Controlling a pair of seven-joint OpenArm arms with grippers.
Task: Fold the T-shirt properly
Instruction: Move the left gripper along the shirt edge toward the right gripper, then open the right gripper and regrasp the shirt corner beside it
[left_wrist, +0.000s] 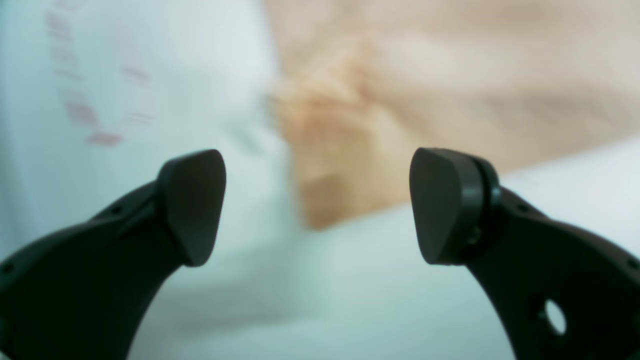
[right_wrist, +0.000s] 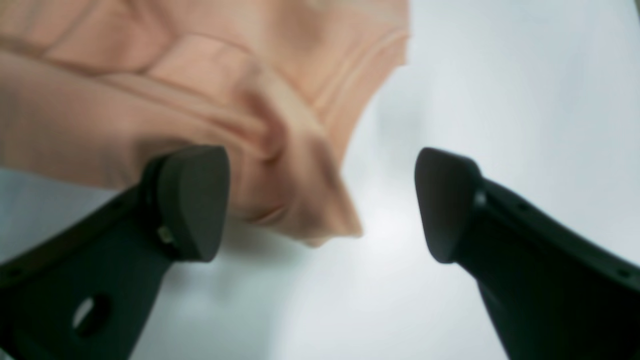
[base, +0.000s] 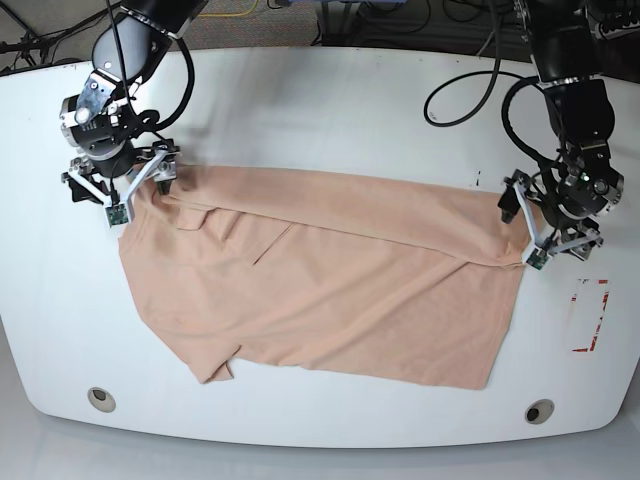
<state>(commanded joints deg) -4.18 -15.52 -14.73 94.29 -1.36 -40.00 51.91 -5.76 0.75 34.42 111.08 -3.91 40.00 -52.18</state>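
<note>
Left end effector (left_wrist: 317, 210): black, jaws spread wide, nothing between the pads; sits at the T-shirt's (base: 320, 285) edge on the base view's right side. In its wrist view a blurred corner of peach fabric lies past the gap, not touching either pad.

Right end effector (right_wrist: 322, 205): black, jaws likewise spread and holding nothing; sits at the garment's opposite end, on the base view's left. In its wrist view a bunched point of cloth lies beyond the gap, partly behind one pad; contact cannot be judged through the blur.

T-shirt: peach-pink, plain, spread across the middle of the white tabletop (base: 330, 110), partly folded, with a long diagonal crease across it and one sleeve jutting toward the near edge. Wrinkled near both end effectors.

Red markings (base: 590, 315): on the tabletop beside the left arm, seen plainly in the base view and as smeared pink dashes in the left wrist view.

Both wrist views are out of focus; fabric detail is soft.
</note>
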